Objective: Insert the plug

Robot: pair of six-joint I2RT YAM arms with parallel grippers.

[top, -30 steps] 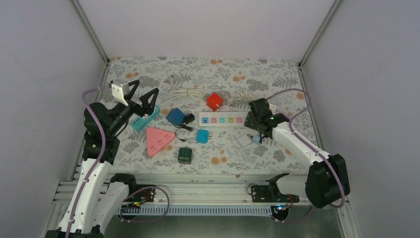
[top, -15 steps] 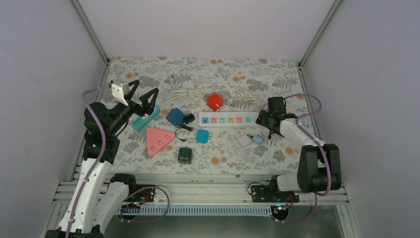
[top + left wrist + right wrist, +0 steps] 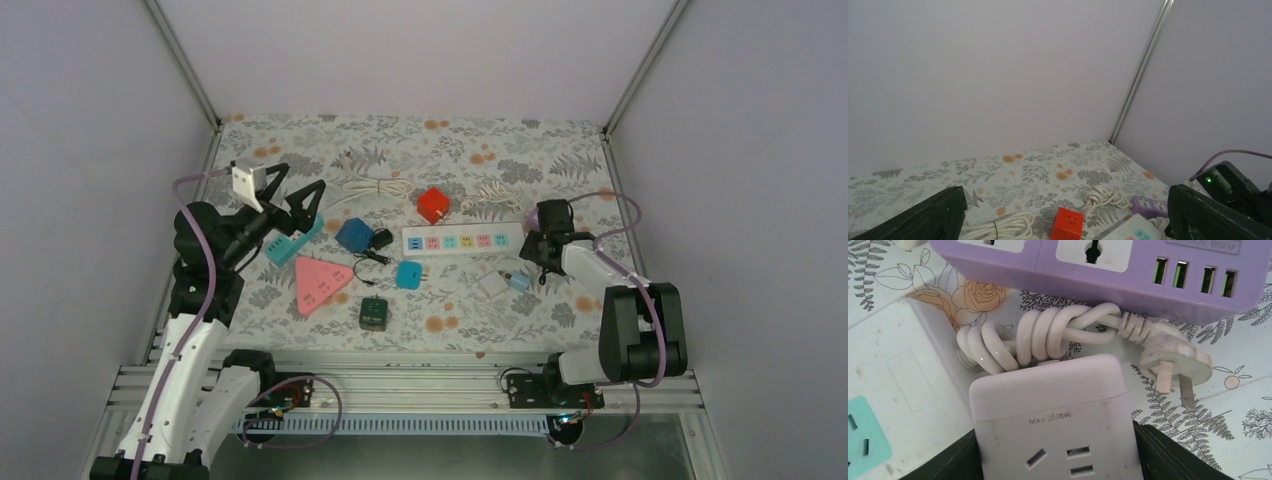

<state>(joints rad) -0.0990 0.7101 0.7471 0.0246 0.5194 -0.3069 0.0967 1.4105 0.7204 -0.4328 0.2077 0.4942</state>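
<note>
Top external. Q: Where do the arms stand?
A: Left gripper [image 3: 292, 195] is raised above the left of the floral mat [image 3: 450, 150], near the teal strip [image 3: 293, 242], its fingers spread wide and empty. Right gripper [image 3: 538, 255] is low at the right end of the white power strip [image 3: 462, 240]. Its fingers are not resolved in this view.

Left wrist. Q: Is anything held?
A: Nothing. Both dark fingers sit far apart at the frame's lower corners. Beyond them lie a red cube [image 3: 1066, 224], hard-edged and glossy, and a loose white cable coil [image 3: 998, 230].

Right wrist. Q: Where is the plug, and how should it handle?
A: The plug [image 3: 1175, 360] lies flat on the mat just below the purple strip [image 3: 1108, 265], with its flat metal pins pointing away from that strip. A short knotted cord [image 3: 1048, 335] tethers it to the white power strip on its left. The fingers [image 3: 1168, 455] bracket the white adapter block, flush with its sides. They pinch it.

Judged from this view, the plug is light, rigid moulded plastic, with a smooth, rounded, scuffed head that is likely to slip. The sides of the head, clear of the pins, offer the better hold. The stiff cord would probably drag at the white power strip.
</note>
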